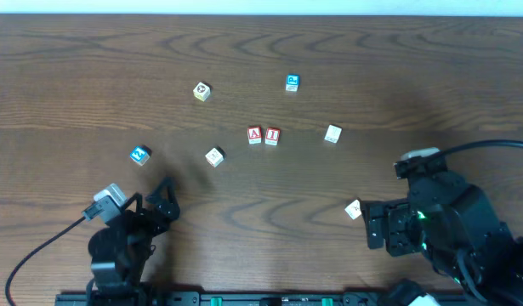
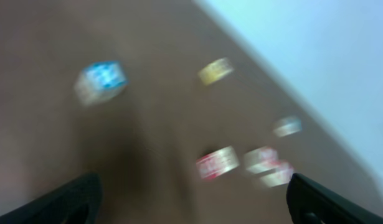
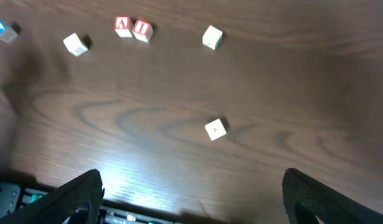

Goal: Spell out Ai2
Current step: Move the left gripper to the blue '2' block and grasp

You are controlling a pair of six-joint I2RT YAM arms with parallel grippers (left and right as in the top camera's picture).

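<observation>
Your left hand [image 1: 162,194] and right hand [image 1: 372,225] were released, empty. With the A block [image 1: 255,135] and I block [image 1: 272,135] touching, you needed the 2 block, unreadable here, squared just right of them.

Overhead: you look straight down on the whole tabletop [image 1: 261,221], robot side at the bottom.
Left wrist: oblique, blurred, facing the far edge.
Right wrist: raised, angled steeply down.
Shared: all three views show you the red block pair [image 1: 264,135].
</observation>
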